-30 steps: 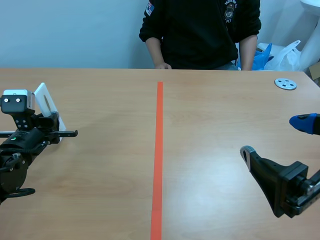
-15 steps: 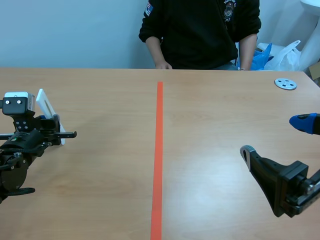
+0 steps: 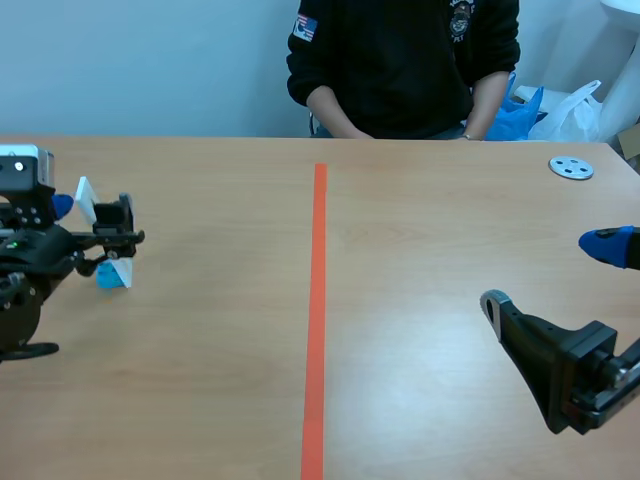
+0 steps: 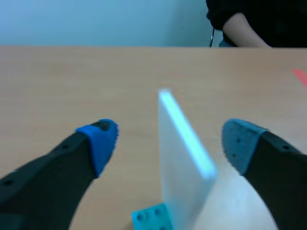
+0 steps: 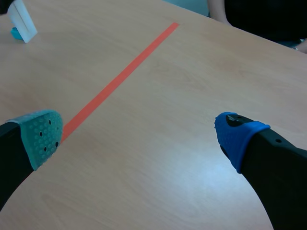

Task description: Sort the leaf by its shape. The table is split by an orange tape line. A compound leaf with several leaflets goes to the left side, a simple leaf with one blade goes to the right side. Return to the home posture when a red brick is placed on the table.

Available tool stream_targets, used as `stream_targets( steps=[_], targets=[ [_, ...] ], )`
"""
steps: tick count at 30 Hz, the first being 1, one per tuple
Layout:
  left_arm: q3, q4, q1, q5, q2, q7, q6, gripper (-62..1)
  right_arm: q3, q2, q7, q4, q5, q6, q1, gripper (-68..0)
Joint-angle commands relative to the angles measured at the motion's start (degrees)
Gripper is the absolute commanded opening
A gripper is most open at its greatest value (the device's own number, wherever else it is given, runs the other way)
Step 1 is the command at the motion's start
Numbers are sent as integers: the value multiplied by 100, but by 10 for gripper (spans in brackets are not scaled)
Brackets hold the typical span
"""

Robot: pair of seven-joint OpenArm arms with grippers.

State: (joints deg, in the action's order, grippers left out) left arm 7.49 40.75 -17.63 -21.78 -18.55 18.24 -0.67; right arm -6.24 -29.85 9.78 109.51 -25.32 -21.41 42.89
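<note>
Leaf card (image 3: 86,198), a white flat card upright in a small teal block base, stands on the wooden table's (image 3: 220,400) left side, well apart from the orange tape line (image 3: 318,300). Its face isn't readable, so the leaf shape is unconfirmed. My left gripper (image 4: 170,141) straddles the card, fingers spread, no contact. My right gripper (image 5: 140,136) is spread and holds nothing. Placement looks done. No red brick in view, so home posture isn't due.
</note>
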Motion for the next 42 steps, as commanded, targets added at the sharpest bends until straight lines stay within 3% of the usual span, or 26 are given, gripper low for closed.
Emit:
stream_targets(
  steps=[1, 4, 10, 14, 19, 22, 31, 42],
  targets=[
    [-28, 450, -26, -127, -179, -109, -9, -92, -59, 0, 85, 68, -83, 20, -2, 4],
    [-133, 1193, 212, -315, -328, -431, -9, -92, -61, 0, 85, 68, -81, 20, -2, 4],
    [-527, 2857, 887, -367, -564, -1296, -125, -69, -111, 2, 87, 68, -83, 20, -2, 4],
    [-710, 3928, 1587, -461, -662, -1670, -728, 14, -293, 0, 83, 68, -92, 20, 0, 4],
    [-756, 5005, 2708, -466, -658, -1683, -1515, 14, -544, 0, 37, 68, -369, -168, 20, 4],
    [-756, 5574, 3377, -466, -660, -1683, -1808, 14, -588, 0, 39, 68, -385, -343, 28, 4],
    [-758, 6953, 5163, -459, -658, -1690, -1797, 14, -588, 2, 31, 68, -385, -761, 31, 4],
    [-756, 7097, 5598, -457, -625, -1681, -1665, 14, -588, 2, 24, 70, -385, -909, 28, 4]
  ],
)
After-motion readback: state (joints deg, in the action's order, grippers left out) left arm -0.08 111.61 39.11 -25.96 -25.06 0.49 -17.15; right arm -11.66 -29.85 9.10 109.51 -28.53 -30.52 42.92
